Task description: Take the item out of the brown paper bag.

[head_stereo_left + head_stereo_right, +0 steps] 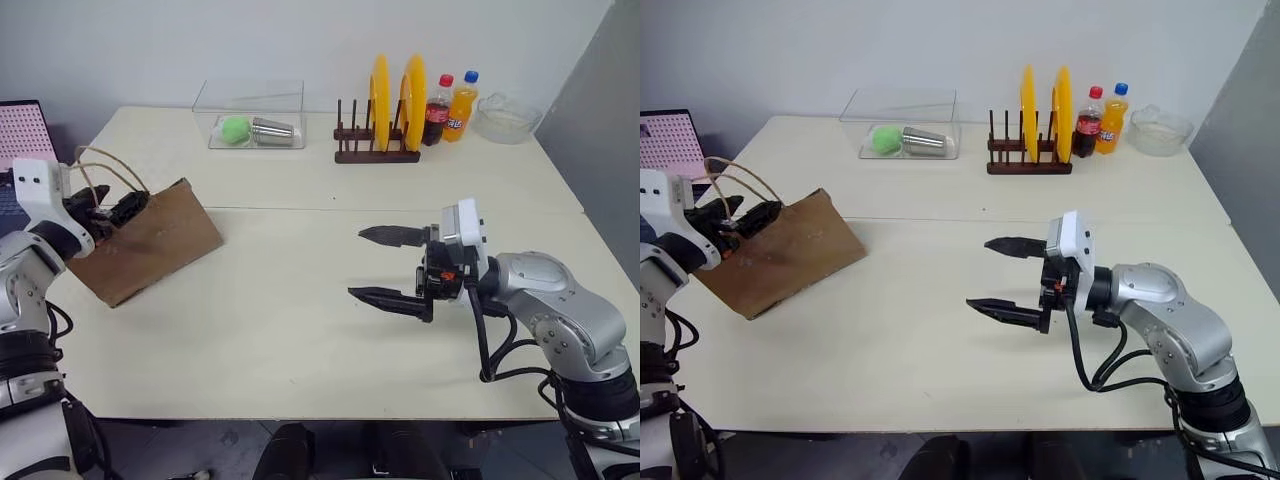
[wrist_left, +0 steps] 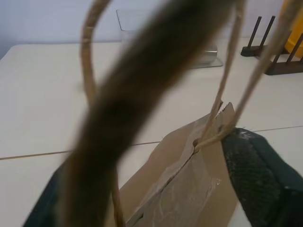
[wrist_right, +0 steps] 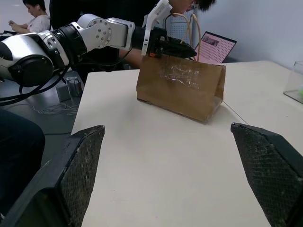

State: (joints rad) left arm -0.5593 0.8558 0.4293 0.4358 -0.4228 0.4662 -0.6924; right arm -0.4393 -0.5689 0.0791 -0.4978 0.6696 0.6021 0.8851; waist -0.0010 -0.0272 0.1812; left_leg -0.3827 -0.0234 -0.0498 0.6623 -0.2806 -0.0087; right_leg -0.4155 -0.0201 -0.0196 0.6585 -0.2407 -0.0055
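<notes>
Right pincer gapes wide; left pincer at brown paper bag rim.

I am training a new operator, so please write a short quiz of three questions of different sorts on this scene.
1. True or false: the right gripper is touching the brown paper bag.
2. Which thing is the left gripper at?
A. the rack with yellow plates
B. the top edge of the bag, by its handles
C. the clear box
3. Name the two bottles beside the plate rack.

Key
1. False: it hangs open over the bare table, well apart from the bag.
2. B
3. A cola bottle and an orange soda bottle.
</notes>
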